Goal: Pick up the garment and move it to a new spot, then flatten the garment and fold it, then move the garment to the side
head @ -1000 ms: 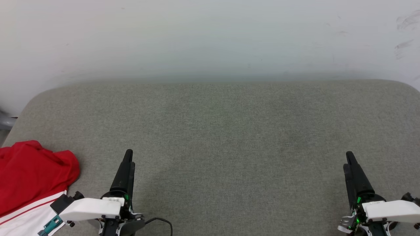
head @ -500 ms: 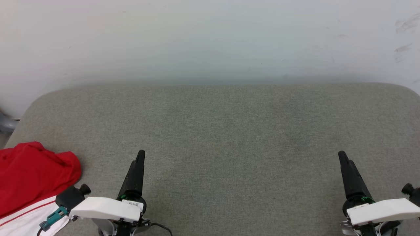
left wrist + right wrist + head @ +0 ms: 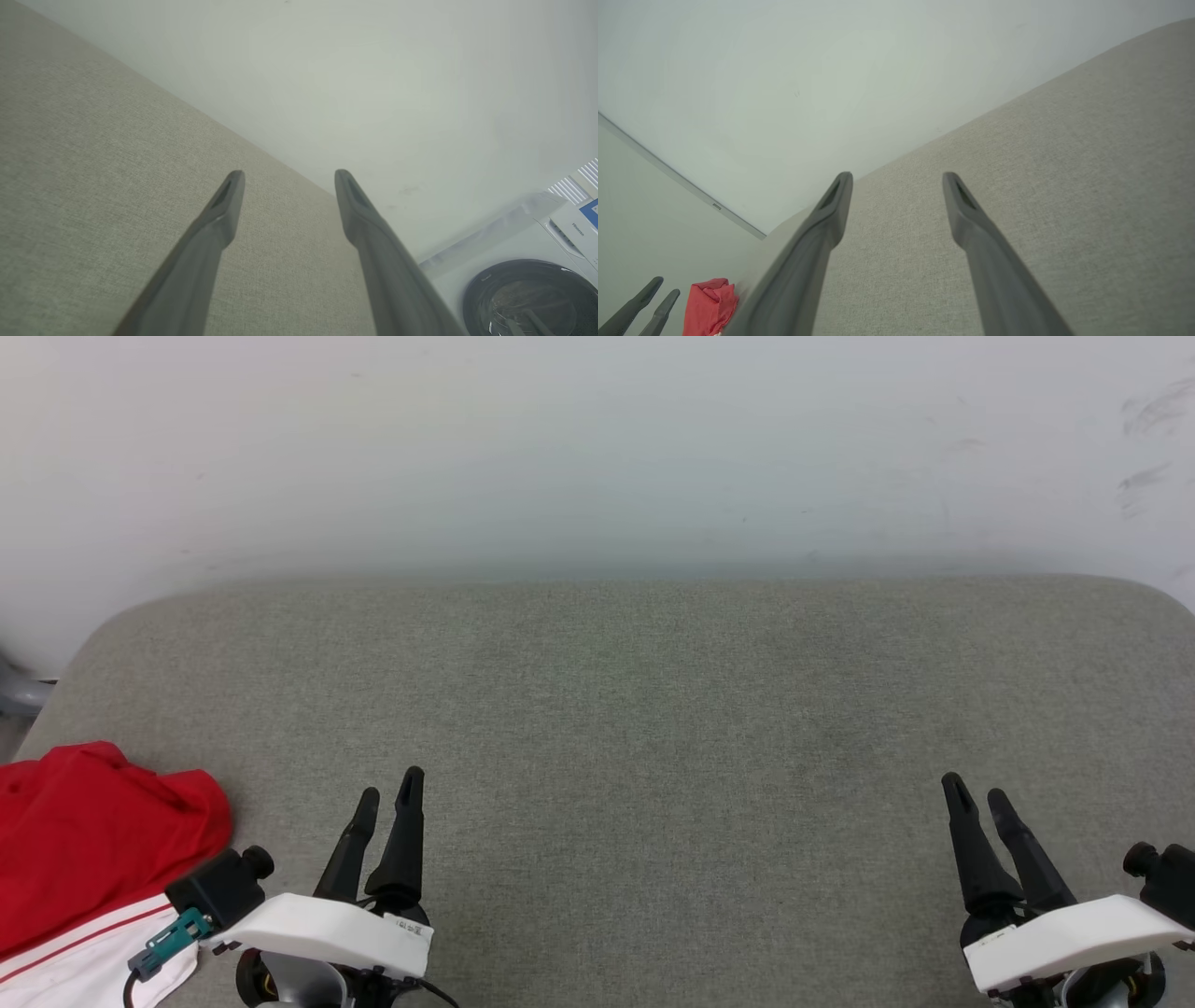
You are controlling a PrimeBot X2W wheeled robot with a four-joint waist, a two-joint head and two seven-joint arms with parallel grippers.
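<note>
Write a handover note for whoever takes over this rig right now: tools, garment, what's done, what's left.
Left tool: open, empty, above the grey fabric-covered surface.
Right tool: open, empty, above the surface's right side.
Garment: the bright red thin-fabric shirt with white striped trim lies bunched at the surface's near left edge, left of the left tool. It is cut off by the head view's edge and held by neither tool.
Done: nothing evident; the shirt looks unflattened and unfolded.
Left: pick it up, move it to a new spot, flatten, fold, move aside.
</note>
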